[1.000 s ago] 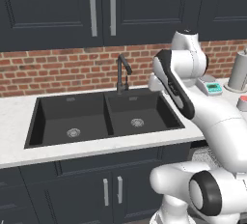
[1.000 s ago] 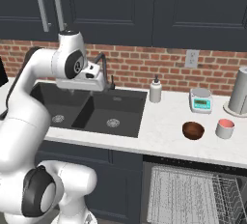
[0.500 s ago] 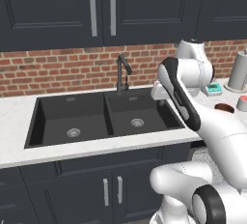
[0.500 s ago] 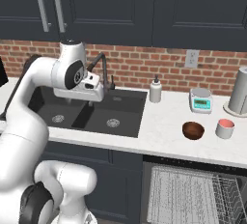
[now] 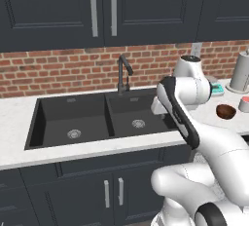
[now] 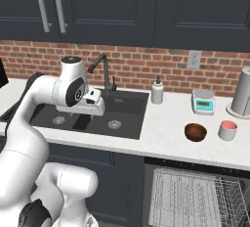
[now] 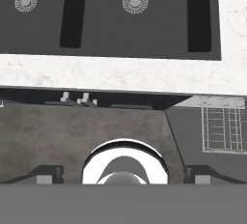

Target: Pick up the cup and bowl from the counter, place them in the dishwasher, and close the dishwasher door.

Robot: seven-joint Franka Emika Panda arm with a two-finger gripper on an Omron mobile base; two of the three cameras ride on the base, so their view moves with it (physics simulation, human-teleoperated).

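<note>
The dark reddish-brown bowl (image 6: 196,132) (image 5: 226,111) sits on the white counter (image 6: 163,125) right of the black sink (image 6: 117,111). The small pale cup (image 6: 227,130) (image 5: 244,104) with a salmon rim stands just right of the bowl. My gripper (image 6: 95,109) (image 5: 156,108) hangs over the floor in front of the sink, well left of both. In the hand view my gripper (image 7: 123,177) is open, its fingertips (image 7: 46,175) far apart with nothing between them. The dishwasher's wire rack (image 6: 195,196) (image 7: 224,129) is pulled out below the counter; its open door panel shows beneath it.
A black faucet (image 6: 102,69) rises behind the sink. A white soap bottle (image 6: 157,91), a small scale (image 6: 203,102) and a tall grey canister (image 6: 241,92) stand along the brick wall. Dark handled cabinets hang above and sit below the counter.
The hand has come down in front of the sink, and the arm's elbow has dropped with it. Cup and bowl have not moved.
</note>
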